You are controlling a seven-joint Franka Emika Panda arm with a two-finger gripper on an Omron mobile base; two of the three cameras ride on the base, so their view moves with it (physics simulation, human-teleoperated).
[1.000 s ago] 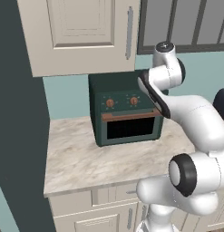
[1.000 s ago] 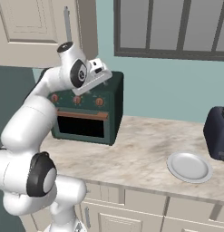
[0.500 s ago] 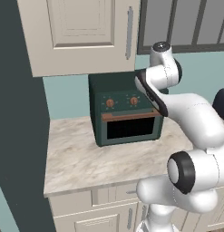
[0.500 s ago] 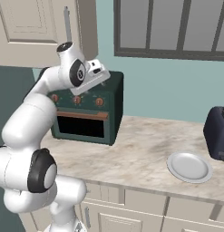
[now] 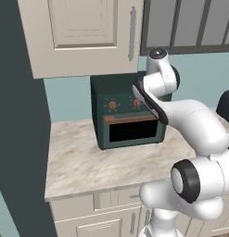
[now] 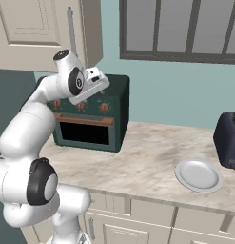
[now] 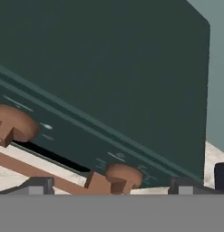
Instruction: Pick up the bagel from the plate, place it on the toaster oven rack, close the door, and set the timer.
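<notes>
No readable text (anywhere)

Black toaster point(image 6: 229, 140) on marble counter point(image 6: 152, 162)

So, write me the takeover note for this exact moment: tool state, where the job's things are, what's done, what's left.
Tool: open, empty, up by the toaster oven, looking down over its top at the two copper knobs.
Door: shut, handle bar across its top edge.
Plate: on the counter to the right of the oven, bare; no bagel on it. The bagel cannot be seen; presumably inside behind the dark glass, not confirmed.
Done: door closed, plate cleared.
Left: the timer, most likely; whether a knob has been turned cannot be told.
</notes>
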